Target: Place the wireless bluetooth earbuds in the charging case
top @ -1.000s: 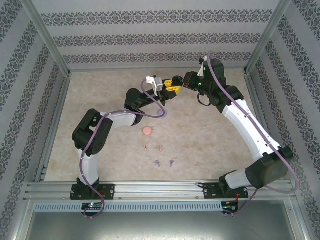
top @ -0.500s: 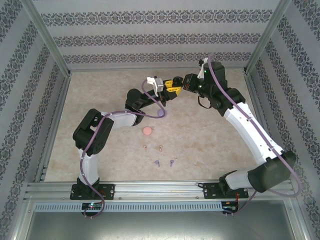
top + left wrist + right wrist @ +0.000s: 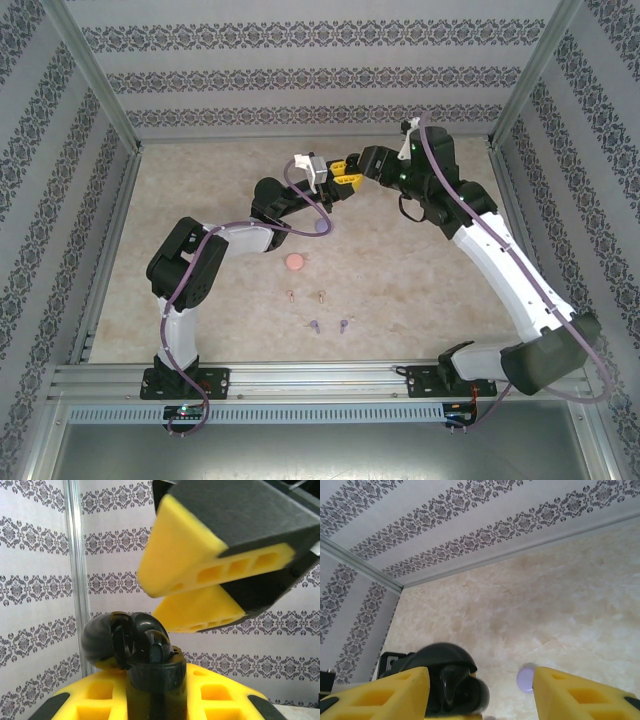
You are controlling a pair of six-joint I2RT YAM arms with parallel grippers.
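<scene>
We see the left pincer (image 3: 157,700) clenched on an open black case (image 3: 135,640), raised above the desk (image 3: 200,200). Just to its right, the right pincer (image 3: 480,690) is released, fingers spread. The tan earbuds (image 3: 290,296) and purple earbuds (image 3: 314,326) lie on the desk, well apart from the case.

Enclosure walls (image 3: 300,75) on three sides: white paper with horizontal bands of grey damask motifs, unmarked. Tabletop (image 3: 200,190): beige, marbled, matt, evenly lit, soft shadows only. Aluminium frame posts (image 3: 95,80) rise at upper left and upper right of the top view. An extruded aluminium rail (image 3: 320,375) crosses the lower frame, with a grey slotted strip (image 3: 320,412) and a plain metal sheet (image 3: 320,450) below it.
</scene>
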